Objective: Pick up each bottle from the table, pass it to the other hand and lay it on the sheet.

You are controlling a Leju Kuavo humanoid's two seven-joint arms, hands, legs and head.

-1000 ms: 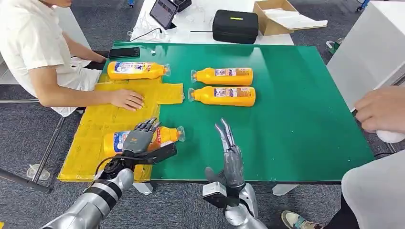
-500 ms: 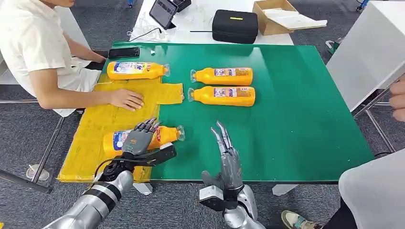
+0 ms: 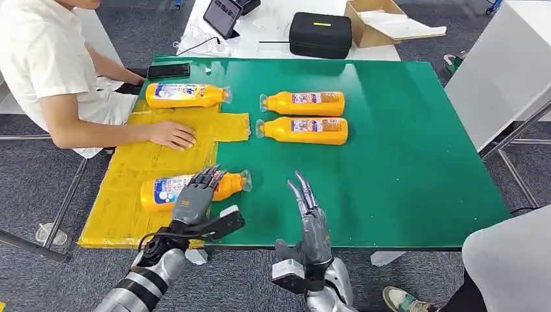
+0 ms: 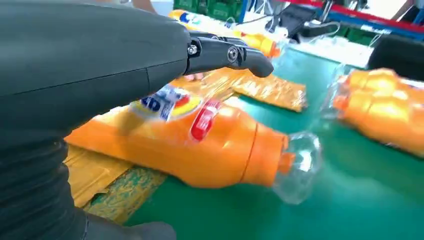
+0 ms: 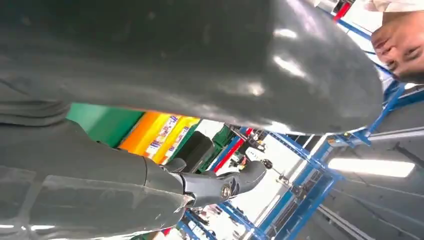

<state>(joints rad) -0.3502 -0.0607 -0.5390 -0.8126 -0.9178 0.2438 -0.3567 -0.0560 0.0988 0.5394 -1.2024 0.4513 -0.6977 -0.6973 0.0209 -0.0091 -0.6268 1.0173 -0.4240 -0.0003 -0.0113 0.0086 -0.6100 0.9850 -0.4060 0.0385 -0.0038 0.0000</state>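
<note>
a green table [image 3: 403, 149] carries a yellow sheet [image 3: 140, 162] at its left edge and two orange bottles [image 3: 302, 103] [image 3: 302, 130] lying side by side mid-table.

My left robot hand [image 3: 193, 197] covers the middle of the nearest orange plastic bottle [image 3: 162, 190] lying on the yellow sheet [image 3: 130, 166], so I can't tell whether the fingers touch it. In the left wrist view the two far orange bottles [image 4: 385, 107] are blurred and cut off by the frame edge. The right wrist view is mostly grey cover, with only a sliver of the green surface [image 5: 97, 122].
</note>
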